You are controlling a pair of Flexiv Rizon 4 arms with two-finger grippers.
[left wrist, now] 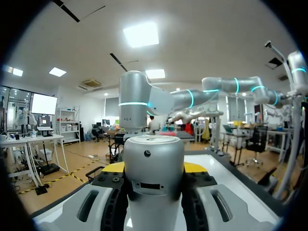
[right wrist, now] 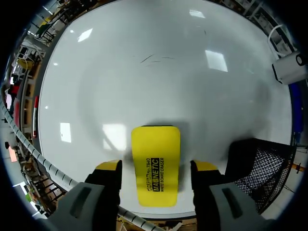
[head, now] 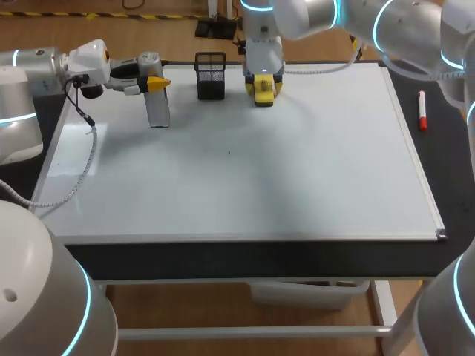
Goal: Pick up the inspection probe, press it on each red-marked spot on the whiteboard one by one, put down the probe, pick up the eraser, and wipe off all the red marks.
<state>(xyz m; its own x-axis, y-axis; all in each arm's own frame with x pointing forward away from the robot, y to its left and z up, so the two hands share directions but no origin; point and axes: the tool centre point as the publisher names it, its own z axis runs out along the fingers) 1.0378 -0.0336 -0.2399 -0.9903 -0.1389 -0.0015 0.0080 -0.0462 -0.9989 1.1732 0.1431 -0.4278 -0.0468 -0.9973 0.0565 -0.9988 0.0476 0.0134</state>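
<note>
While the left gripper (head: pixel 156 83) clamps the grey cylindrical probe (head: pixel 157 111) upright near the whiteboard's (head: pixel 297 185) far left corner, a black mesh holder (head: pixel 211 74) stands beside it. Next, the yellow eraser (head: pixel 265 98) lies at the far edge between the down-pointing right gripper's (right wrist: pixel 156 168) parted fingers; a red marker (head: pixel 422 111) lies beyond the right edge.

table (head: pixel 447 159): black top, bare strips at right and near edges | frame: white legs (head: pixel 384 310), white crossbar (head: pixel 245 331) on near side | below: pale tray (head: pixel 300 293) under near edge | floor (head: pixel 185 304): brown, wood-toned | light: soft, even, from overhead
</note>
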